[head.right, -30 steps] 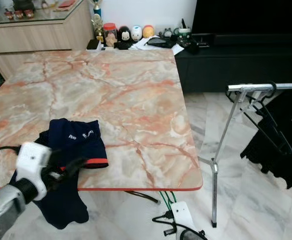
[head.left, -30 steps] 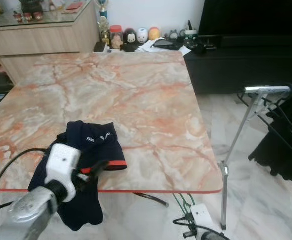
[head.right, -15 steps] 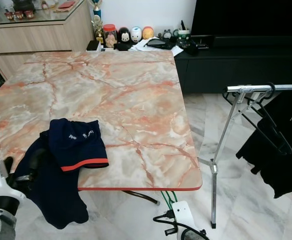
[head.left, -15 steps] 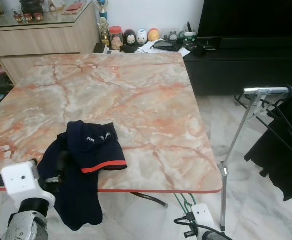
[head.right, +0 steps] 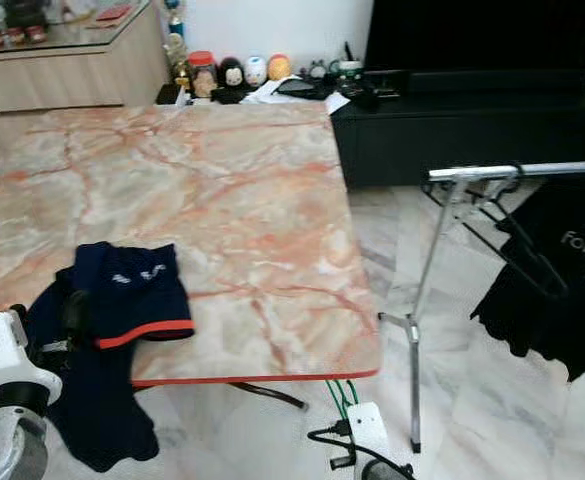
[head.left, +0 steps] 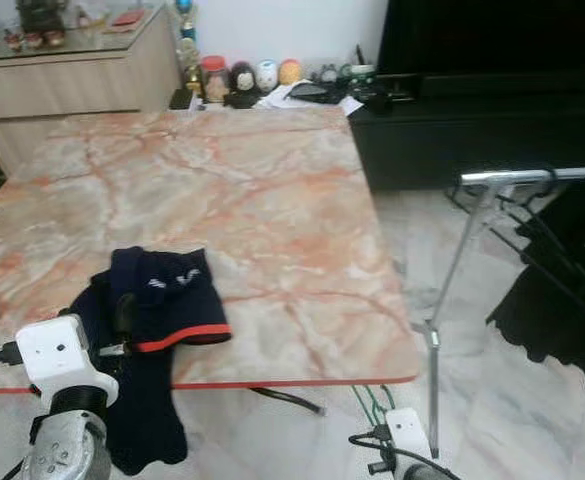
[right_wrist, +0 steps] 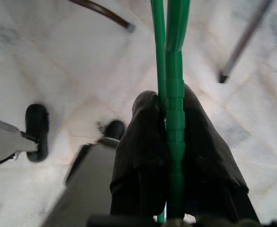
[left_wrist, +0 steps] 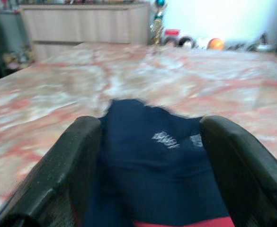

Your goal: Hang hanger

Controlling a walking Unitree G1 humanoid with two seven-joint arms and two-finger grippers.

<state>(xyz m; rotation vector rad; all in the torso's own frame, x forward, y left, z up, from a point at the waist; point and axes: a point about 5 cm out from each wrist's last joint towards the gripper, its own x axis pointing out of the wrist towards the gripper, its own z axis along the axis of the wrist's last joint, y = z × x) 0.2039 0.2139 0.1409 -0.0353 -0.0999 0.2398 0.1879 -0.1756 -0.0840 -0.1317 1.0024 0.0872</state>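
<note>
The right gripper [right_wrist: 169, 142] hangs low over the white marble floor [head.left: 532, 420], its two black fingers pressed together on a green plastic hanger [right_wrist: 172, 71] whose thin bars run up between them. The left gripper [left_wrist: 150, 156] sits at the near edge of the orange-veined marble table [head.left: 272, 180], fingers spread wide to either side of a navy garment with a red hem [head.left: 162, 300]. That garment lies on the table's near left corner, part of it spilling over the red-trimmed edge toward the floor. The rest of the tabletop is bare. To the right, well apart from the table, stands a metal drying rack [head.left: 492, 200] with dark clothes [head.left: 562, 300] hung on its rail. Open floor lies between table and rack; the white right gripper arm with its cables [head.left: 407, 435] is near the rack's foot.
</note>
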